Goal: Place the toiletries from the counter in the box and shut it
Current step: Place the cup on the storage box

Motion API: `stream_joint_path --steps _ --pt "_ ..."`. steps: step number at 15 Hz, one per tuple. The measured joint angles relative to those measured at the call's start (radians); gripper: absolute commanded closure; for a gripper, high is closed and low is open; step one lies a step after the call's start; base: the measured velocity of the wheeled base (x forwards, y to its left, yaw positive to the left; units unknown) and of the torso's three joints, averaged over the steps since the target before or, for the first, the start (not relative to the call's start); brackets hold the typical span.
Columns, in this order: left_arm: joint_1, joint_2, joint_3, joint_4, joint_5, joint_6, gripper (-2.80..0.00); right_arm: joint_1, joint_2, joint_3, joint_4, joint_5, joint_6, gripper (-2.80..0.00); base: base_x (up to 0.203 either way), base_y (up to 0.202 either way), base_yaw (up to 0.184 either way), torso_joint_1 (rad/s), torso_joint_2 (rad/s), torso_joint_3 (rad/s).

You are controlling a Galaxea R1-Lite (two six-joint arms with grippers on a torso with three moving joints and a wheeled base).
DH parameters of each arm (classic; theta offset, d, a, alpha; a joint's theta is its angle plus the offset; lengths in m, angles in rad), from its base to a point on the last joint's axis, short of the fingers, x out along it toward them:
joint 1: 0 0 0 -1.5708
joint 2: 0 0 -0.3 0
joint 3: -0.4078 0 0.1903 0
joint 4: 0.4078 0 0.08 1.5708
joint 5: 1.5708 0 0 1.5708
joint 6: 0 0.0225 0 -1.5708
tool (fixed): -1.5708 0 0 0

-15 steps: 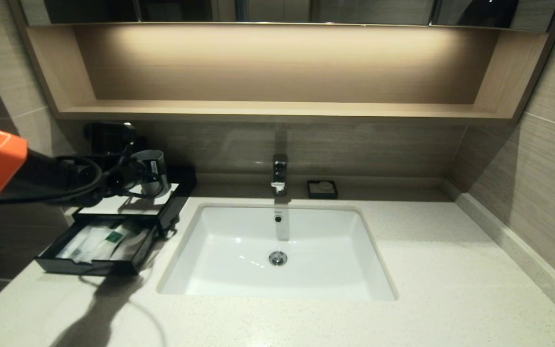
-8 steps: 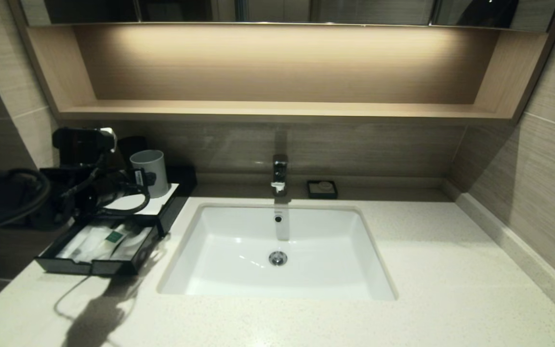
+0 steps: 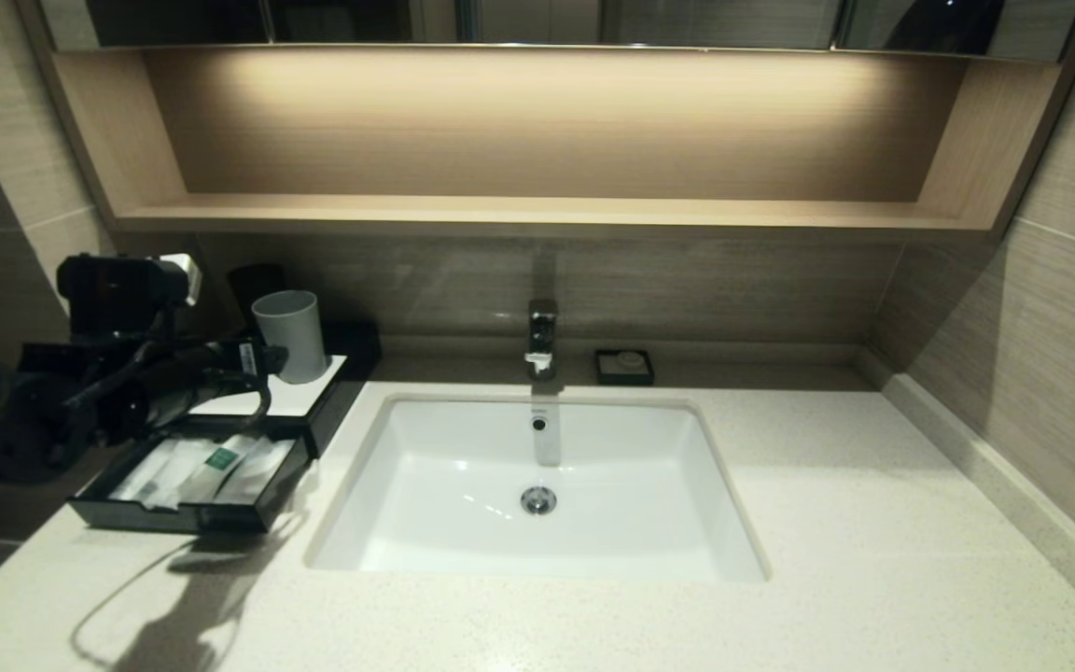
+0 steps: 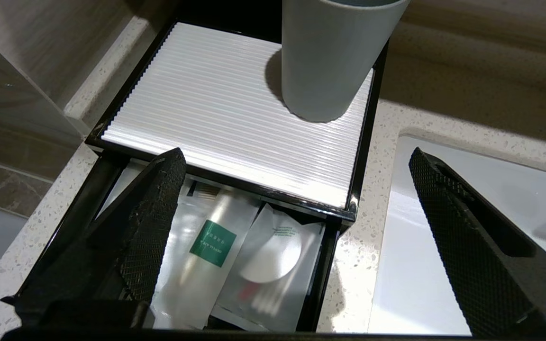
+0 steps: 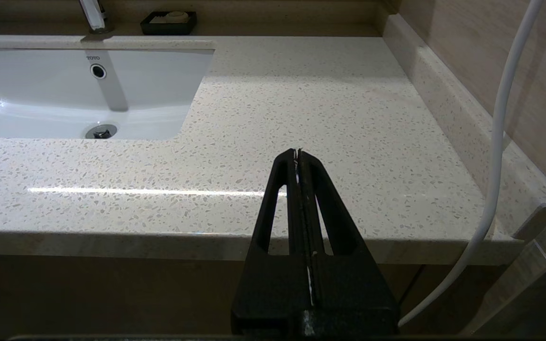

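1. The box (image 3: 220, 439) sits at the far left of the pale speckled surface (image 3: 827, 504), just left of the white sink (image 3: 537, 485). Its black drawer (image 3: 185, 478) is pulled out toward the near side and stands open.
2. Inside the drawer lie the toiletries: a pale wrapped packet with a green label (image 4: 212, 243) and, just beside it on the sink side, a translucent plastic packet (image 4: 273, 255) with a round white pad showing through. In the head view more pale wrapped pieces (image 3: 160, 467) fill the left part of the drawer; how many there are cannot be told.
3. The white ribbed top panel (image 4: 216, 113) of the box is bare apart from a grey cup (image 3: 291, 334), which stands upright on its far right corner.
4. The left tool (image 4: 296, 199) hangs above the open drawer at the left edge of the scene, its two dark textured fingers (image 4: 154, 222) spread wide apart and holding nothing. One finger is over the drawer's left part, the other over the sink's rim.
5. The right tool (image 5: 297, 158) hangs near the front edge of the surface, on the right side and well apart from the box, with its fingers pressed together on nothing.
6. A chrome tap (image 3: 541, 338) stands behind the sink, and a small black soap dish (image 3: 624, 366) sits just to its right against the far wall.
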State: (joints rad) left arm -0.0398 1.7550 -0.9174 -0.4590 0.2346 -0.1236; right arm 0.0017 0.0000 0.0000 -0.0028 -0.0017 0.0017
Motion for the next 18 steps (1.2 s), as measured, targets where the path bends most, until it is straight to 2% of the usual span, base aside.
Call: stream_joint_path --steps 1,4,7,18 --pt "0.001 -0.003 0.010 0.000 -0.001 -0.001 0.00 0.000 0.000 0.000 0.000 0.000 0.000 0.00 0.000 0.000 0.000 0.000 0.00 0.000" --pt "0.007 0.005 0.033 -0.002 -0.043 -0.006 0.00 0.000 0.000 0.000 0.000 0.000 0.000 0.00 0.000 0.000 0.000 0.000 0.00 0.000" --pt "0.007 0.039 -0.001 -0.009 -0.074 -0.005 0.00 0.000 0.000 0.000 0.000 0.000 0.000 0.00 0.000 0.000 0.000 0.000 0.00 0.000" --pt "0.006 0.187 -0.114 -0.022 -0.076 -0.004 0.00 0.000 0.000 0.000 0.000 0.000 0.000 0.00 0.000 0.000 0.000 0.000 0.00 0.000"
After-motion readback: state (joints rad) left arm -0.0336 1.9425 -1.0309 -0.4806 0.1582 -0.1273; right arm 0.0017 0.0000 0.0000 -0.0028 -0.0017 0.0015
